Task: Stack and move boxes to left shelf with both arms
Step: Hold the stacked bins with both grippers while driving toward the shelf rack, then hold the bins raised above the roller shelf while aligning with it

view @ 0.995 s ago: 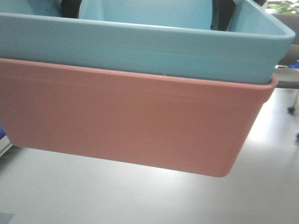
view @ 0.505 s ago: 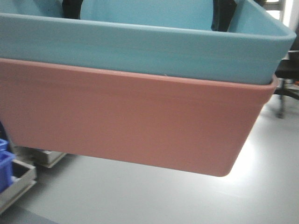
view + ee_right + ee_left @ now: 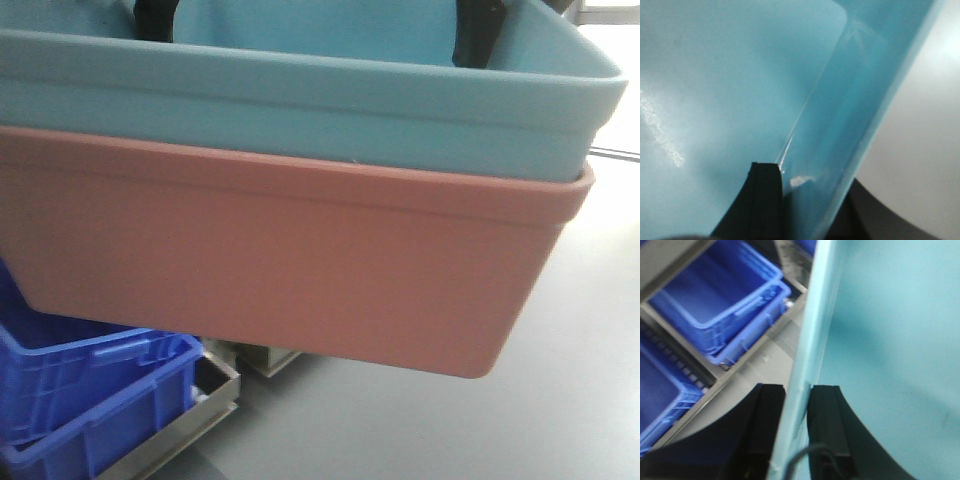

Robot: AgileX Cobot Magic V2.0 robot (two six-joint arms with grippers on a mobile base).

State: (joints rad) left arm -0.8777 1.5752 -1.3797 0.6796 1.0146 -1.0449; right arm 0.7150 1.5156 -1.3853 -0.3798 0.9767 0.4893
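Since the earlier frames, dark blue bins (image 3: 90, 400) and the steel rack (image 3: 205, 410) beneath them had slid into view at the lower left, while the carried stack kept its place in the front view. The light blue bin (image 3: 300, 110) sat nested inside the salmon pink bin (image 3: 280, 260), held in the air above and just right of the rack, touching nothing below; nesting them likely let both travel as one load. The left claw (image 3: 792, 440) was nearly closed, pinching the light blue bin's end wall, one finger inside and one outside. The right claw (image 3: 805, 210) pinched the opposite wall the same way. Both arms reached down over the rim from above, presumably to keep the load level. How the pink bin was retained could not be told.
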